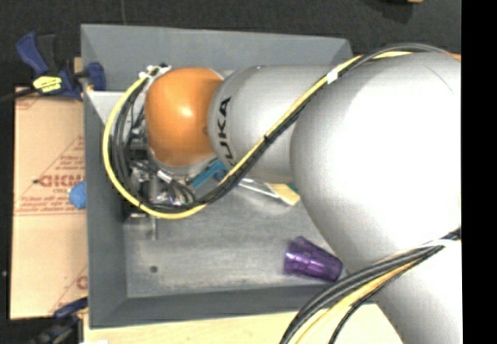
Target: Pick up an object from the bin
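The arm (373,148) spans the bin (217,288), with its gripper (146,199) low by the left wall; open or closed, I cannot tell. This looks like the grasping step. A purple cup (312,260) lies well apart by the front wall. Next it should close and lift straight up.

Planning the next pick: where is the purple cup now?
In the camera view, the purple cup lies on the bin floor at lower right, beside the silver arm and below a pale stick.
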Controlling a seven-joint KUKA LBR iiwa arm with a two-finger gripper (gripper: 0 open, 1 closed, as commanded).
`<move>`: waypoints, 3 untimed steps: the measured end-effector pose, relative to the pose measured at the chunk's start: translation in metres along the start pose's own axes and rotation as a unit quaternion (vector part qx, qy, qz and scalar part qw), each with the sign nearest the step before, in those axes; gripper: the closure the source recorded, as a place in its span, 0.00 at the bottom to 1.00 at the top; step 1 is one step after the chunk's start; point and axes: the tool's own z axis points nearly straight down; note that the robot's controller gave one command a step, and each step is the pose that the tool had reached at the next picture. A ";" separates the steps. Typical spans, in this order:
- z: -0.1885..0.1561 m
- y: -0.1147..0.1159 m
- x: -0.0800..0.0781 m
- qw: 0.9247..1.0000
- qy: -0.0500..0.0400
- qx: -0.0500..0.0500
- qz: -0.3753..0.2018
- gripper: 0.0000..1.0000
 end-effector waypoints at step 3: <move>0.001 -0.003 -0.043 0.862 -0.017 0.006 -0.507 0.00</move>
